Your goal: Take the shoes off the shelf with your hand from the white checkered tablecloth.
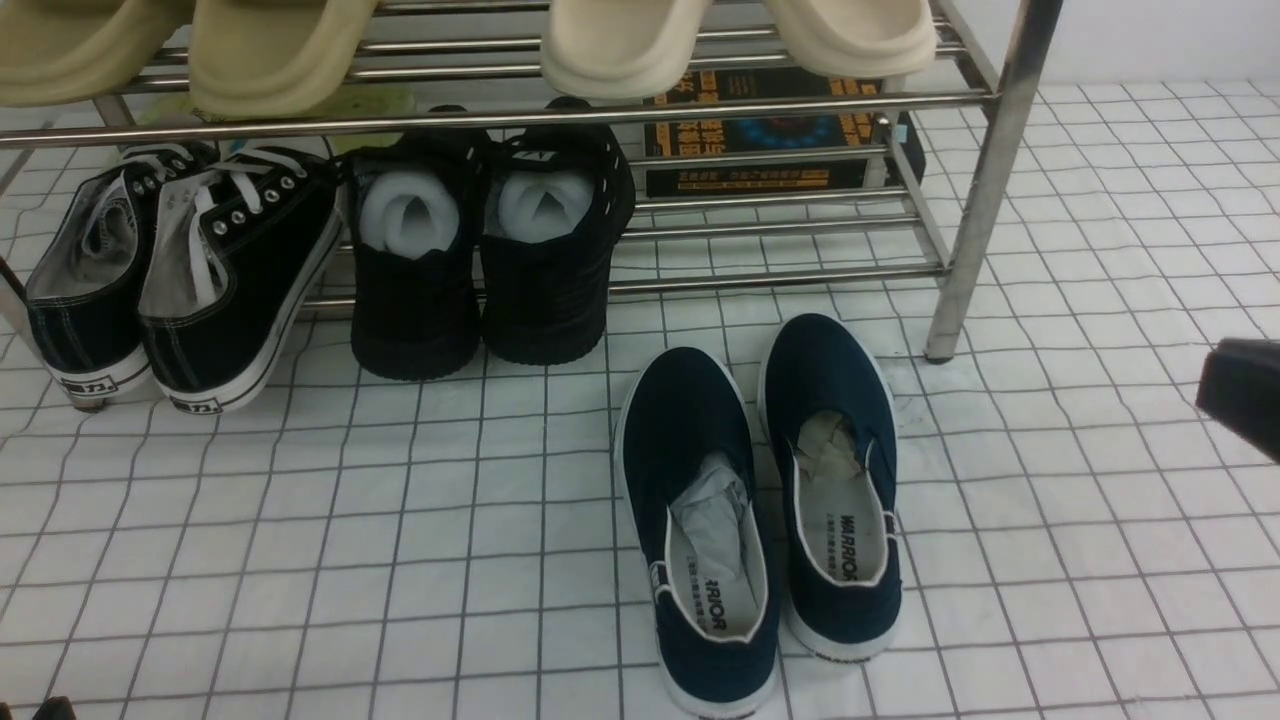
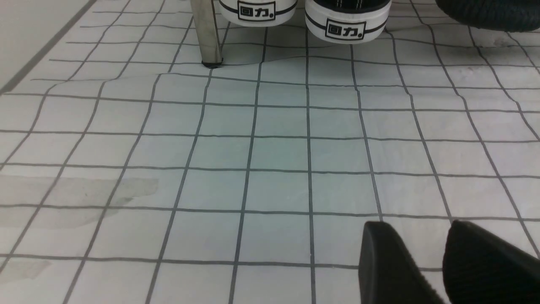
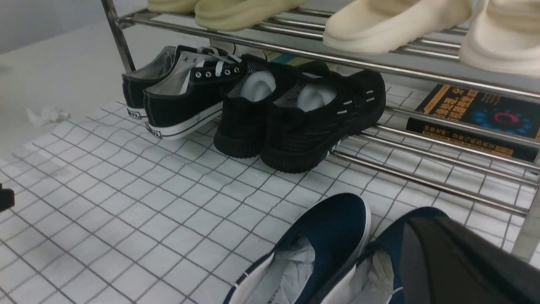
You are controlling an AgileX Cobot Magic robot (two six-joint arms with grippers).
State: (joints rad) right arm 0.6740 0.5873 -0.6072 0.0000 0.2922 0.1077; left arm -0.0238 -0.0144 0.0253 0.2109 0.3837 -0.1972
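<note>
The navy slip-on shoes (image 1: 760,480) lie side by side on the white checkered tablecloth (image 1: 300,520), in front of the metal shelf (image 1: 990,160), toes toward it. Both hold paper stuffing. They also show in the right wrist view (image 3: 333,228). My right gripper (image 1: 1240,395) is a black shape at the right edge, to the right of the shoes and apart from them. Only one blurred dark finger (image 3: 443,261) shows in its wrist view, but the gripper is shut. My left gripper (image 2: 415,236) is open and empty over bare cloth (image 2: 274,160) near the shelf's left leg (image 2: 206,33).
Black lace-up sneakers (image 1: 180,280) and all-black shoes with white stuffing (image 1: 490,260) lean on the lower tier. Cream slippers (image 1: 620,40) sit on the upper tier. A dark printed box (image 1: 770,140) lies behind. A shelf leg (image 1: 960,250) stands just right of the navy shoes.
</note>
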